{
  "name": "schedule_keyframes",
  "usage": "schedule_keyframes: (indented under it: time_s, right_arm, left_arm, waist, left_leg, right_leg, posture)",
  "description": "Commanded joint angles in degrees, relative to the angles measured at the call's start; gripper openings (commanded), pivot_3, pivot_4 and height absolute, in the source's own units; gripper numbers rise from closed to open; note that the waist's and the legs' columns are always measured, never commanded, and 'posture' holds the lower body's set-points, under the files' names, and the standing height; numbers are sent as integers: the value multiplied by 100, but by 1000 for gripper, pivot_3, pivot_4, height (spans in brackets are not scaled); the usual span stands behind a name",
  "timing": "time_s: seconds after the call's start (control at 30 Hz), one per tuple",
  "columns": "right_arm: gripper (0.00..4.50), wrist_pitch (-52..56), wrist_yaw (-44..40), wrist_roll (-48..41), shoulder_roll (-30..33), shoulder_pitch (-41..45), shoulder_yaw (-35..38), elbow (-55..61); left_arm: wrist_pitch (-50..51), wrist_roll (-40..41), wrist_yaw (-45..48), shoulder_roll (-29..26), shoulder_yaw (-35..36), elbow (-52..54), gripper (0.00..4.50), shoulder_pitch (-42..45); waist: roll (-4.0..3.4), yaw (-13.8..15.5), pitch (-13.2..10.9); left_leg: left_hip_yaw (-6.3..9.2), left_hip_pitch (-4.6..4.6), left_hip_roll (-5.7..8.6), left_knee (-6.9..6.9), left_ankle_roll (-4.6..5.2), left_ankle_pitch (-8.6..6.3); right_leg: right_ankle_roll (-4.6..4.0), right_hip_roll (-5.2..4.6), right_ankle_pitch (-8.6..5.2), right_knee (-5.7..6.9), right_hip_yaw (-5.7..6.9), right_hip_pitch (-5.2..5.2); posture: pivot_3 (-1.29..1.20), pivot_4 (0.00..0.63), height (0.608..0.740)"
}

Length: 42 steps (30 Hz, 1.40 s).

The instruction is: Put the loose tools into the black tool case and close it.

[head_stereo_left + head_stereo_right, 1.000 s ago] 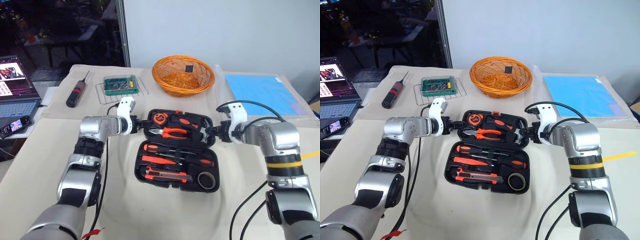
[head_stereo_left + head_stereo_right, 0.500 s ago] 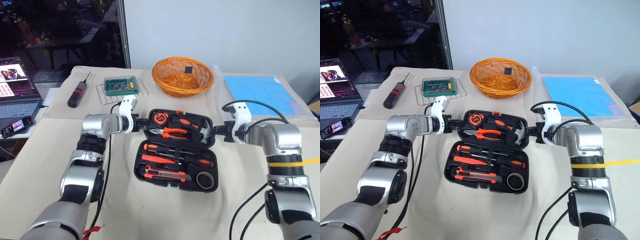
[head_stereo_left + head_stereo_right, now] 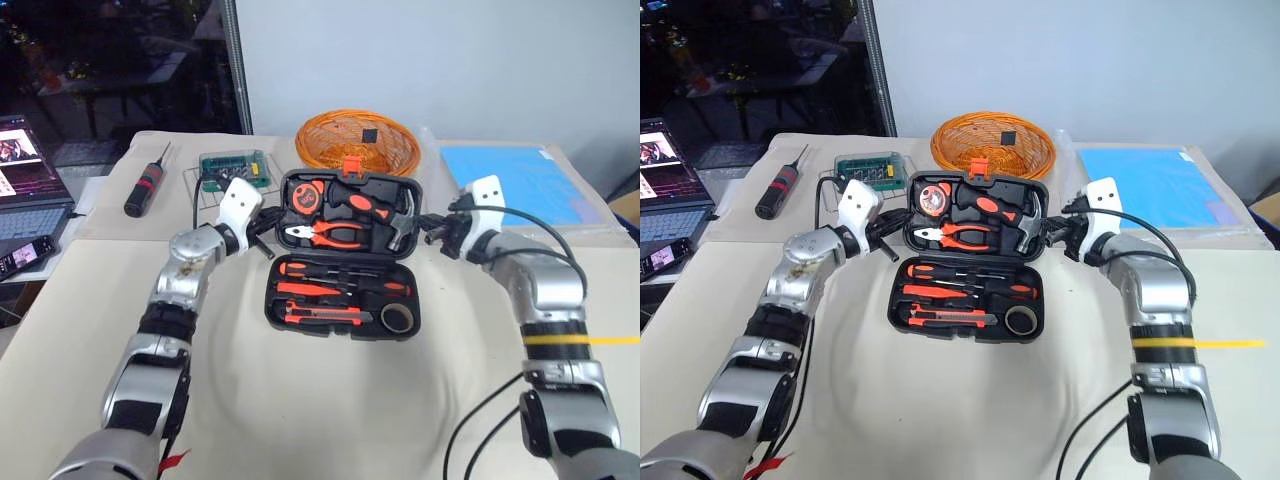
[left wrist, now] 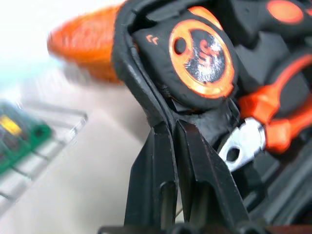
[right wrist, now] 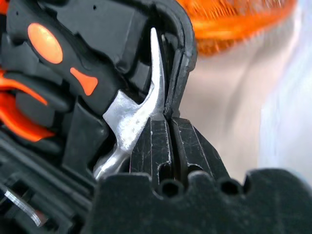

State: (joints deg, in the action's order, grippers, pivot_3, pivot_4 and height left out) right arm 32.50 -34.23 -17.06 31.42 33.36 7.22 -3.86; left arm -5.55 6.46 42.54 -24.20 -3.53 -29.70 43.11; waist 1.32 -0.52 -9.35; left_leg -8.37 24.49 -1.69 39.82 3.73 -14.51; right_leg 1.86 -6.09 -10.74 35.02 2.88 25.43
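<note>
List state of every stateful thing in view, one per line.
black tool case: open, lid partly raised, tools seated inside
left hand: shut on the lid's left edge
right hand: shut on the lid's right edge
laptop: open, screen lit
orange basket: upright

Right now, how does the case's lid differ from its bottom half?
The lid is tilted up, pinched at both sides by the left gripper and right gripper; the bottom half lies flat on the table. The lid holds pliers, hammer and tape measure; the bottom holds screwdrivers, knife and tape roll. Both are black moulded plastic.
</note>
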Motion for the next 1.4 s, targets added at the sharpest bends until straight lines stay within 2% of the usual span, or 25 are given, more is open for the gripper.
schedule_keyframes:
  time_s: [0.03, 0.2, 0.27, 0.3, 0.37, 0.4, 0.43, 0.5, 0.57, 0.6, 0.63, 0.7, 0.73, 0.83, 0.87, 0.9, 0.97, 1.07, 1.27, 1.4]
  right_arm:
    - [0, -379, -472, -390, 173, -1441, 194, 2010]
    - [0, -436, -606, -553, 414, -2607, 575, 3012]
    - [0, -760, -852, -7, 954, -3429, 518, 3399]
    - [547, -986, -972, 227, 1195, -3831, 597, 3471]
    - [910, -1129, -1169, 371, 1526, -4414, 913, 3501]
    - [1146, -1176, -1232, 395, 1636, -4627, 1115, 3484]
    - [1672, -1102, -1305, 345, 1731, -4823, 1318, 3502]
    - [2175, -1010, -1611, 282, 1953, -5273, 1685, 3575]
    - [2181, -525, -2013, -333, 2006, -5651, 2212, 3958]
    - [2181, -389, -2165, -552, 2019, -5790, 2361, 4138]
    - [1936, -113, -2203, -961, 1965, -5853, 2340, 4430]
    - [1415, 155, -2193, -1382, 1938, -5912, 1942, 4955]
    - [975, 269, -2131, -1465, 1955, -5898, 1747, 5128]
    - [19, 646, -1829, -1323, 2113, -5717, 756, 5519]
    - [0, 747, -1733, -1249, 2150, -5634, 474, 5581]
    - [0, 894, -1451, -1012, 2030, -5307, -88, 5484]
    - [0, 1114, -929, -441, 1812, -4601, -1040, 5112]
    - [0, 1461, -178, -15, 1237, -3642, -1539, 4485]
    - [0, 1616, 459, 188, 590, -2577, -1405, 3675]
    - [0, 1241, 849, 597, 61, -1294, -1550, 2204]
  left_arm:
    - [-212, 33, 801, -276, -313, 1021, 25, -565]
    - [696, 526, 1284, -859, 0, 1781, 25, -1029]
    - [1750, 887, 1802, -1496, 135, 2090, 25, -1290]
    - [2228, 1101, 2216, -1917, 201, 2185, 557, -1453]
    - [2944, 1319, 2812, -2597, 212, 2177, 901, -1619]
    - [3050, 1272, 3075, -2917, 142, 2128, 1199, -1693]
    - [3027, 1211, 3289, -3165, 87, 2076, 1749, -1749]
    - [3344, 1370, 3637, -3427, 111, 1979, 2365, -1622]
    - [3958, 1835, 4162, -3554, 161, 2077, 2980, -1257]
    - [4162, 1992, 4315, -3558, 178, 2137, 2980, -1123]
    - [4380, 2184, 4422, -3503, 175, 2299, 3020, -1013]
    - [4684, 2468, 4444, -3310, 141, 2661, 2547, -880]
    - [4815, 2584, 4485, -3275, 115, 2823, 2187, -865]
    - [4839, 2637, 4397, -3092, 1, 3220, 906, -862]
    - [4863, 2653, 4353, -3037, -21, 3278, 585, -838]
    - [4792, 2609, 4347, -2960, -99, 3375, 62, -809]
    - [4702, 2558, 4350, -2833, -224, 3545, 20, -769]
    - [4686, 2599, 4391, -2779, -293, 3794, 20, -723]
    - [4878, 2771, 4312, -2775, -258, 4219, 20, -707]
    - [5009, 2740, 3677, -2406, -281, 4397, 20, -635]
  waist:
    - [-3, 64, 6]
    - [-3, 55, 11]
    - [-4, 31, 11]
    - [-4, 29, 11]
    - [-3, -15, 12]
    - [-2, -35, 11]
    - [-5, -42, 7]
    - [-8, -19, 5]
    - [-5, 69, 4]
    - [-4, 114, 4]
    - [-3, 147, 5]
    - [-1, 165, 7]
    - [-1, 159, 7]
    - [2, 113, 6]
    - [3, 94, 6]
    - [5, 86, 5]
    - [24, 55, 6]
    - [28, 62, 3]
    - [30, 69, 1]
    - [28, 27, -1]
  left_leg:
    - [3, 6, 0, -1, 2, -2]
    - [-2, -29, -4, 19, 4, -30]
    - [-1, -42, -5, 28, 14, -38]
    - [-2, -57, -6, 26, 14, -37]
    - [-1, -84, -14, 23, 38, -56]
    - [-2, -100, -16, 13, 18, -68]
    - [-3, -121, -20, 7, 14, -67]
    - [-6, -118, -19, 8, 5, -62]
    - [-5, -118, -18, 14, -3, -64]
    - [0, -112, -19, 16, -12, -66]
    - [2, -108, -19, 20, -14, -66]
    - [11, -107, -20, 24, -12, -67]
    - [12, -108, -20, 24, -5, -68]
    - [12, -108, -15, 26, 43, -53]
    - [10, -108, -14, 26, 46, -54]
    - [8, -105, -14, 29, 46, -55]
    - [6, -100, -16, 36, 44, -54]
    - [6, -78, -16, 56, 42, -52]
    - [1, -64, -14, 76, 30, -45]
    - [-2, -62, -15, 93, 31, -45]
  right_leg:
    - [4, 0, -4, -4, 6, 1]
    - [10, -8, -19, -8, 35, -37]
    - [10, -18, -22, -6, 32, -41]
    - [11, -21, -30, -1, 27, -46]
    - [23, -19, -65, 3, 28, -64]
    - [9, -18, -75, 8, 28, -69]
    - [-1, -16, -82, 14, 28, -82]
    - [-19, -21, -92, 32, 24, -67]
    - [-27, -27, -97, 42, 24, -65]
    - [-30, -24, -98, 44, 26, -60]
    - [-31, -24, -98, 45, 27, -60]
    - [-32, -22, -98, 44, 31, -65]
    - [-32, -23, -99, 43, 28, -73]
    - [-32, -23, -100, 41, 18, -75]
    - [-34, -22, -100, 41, 13, -73]
    - [-36, -20, -98, 41, 10, -71]
    - [-41, -14, -95, 43, 8, -63]
    - [-44, -14, -99, 59, 6, -42]
    - [-66, -15, -90, 88, 1, -26]
    - [-48, -13, -92, 93, -2, -27]
  posture:
    - [0, 150, 740]
    - [0, 150, 740]
    - [0, 150, 740]
    - [0, 150, 740]
    - [0, 150, 740]
    - [0, 150, 740]
    - [0, 150, 740]
    - [0, 150, 740]
    - [0, 150, 740]
    - [0, 150, 740]
    - [0, 150, 740]
    - [0, 150, 740]
    - [0, 150, 740]
    - [0, 150, 740]
    - [0, 150, 740]
    - [0, 150, 740]
    - [0, 150, 740]
    - [0, 150, 740]
    - [0, 150, 740]
    - [0, 150, 740]
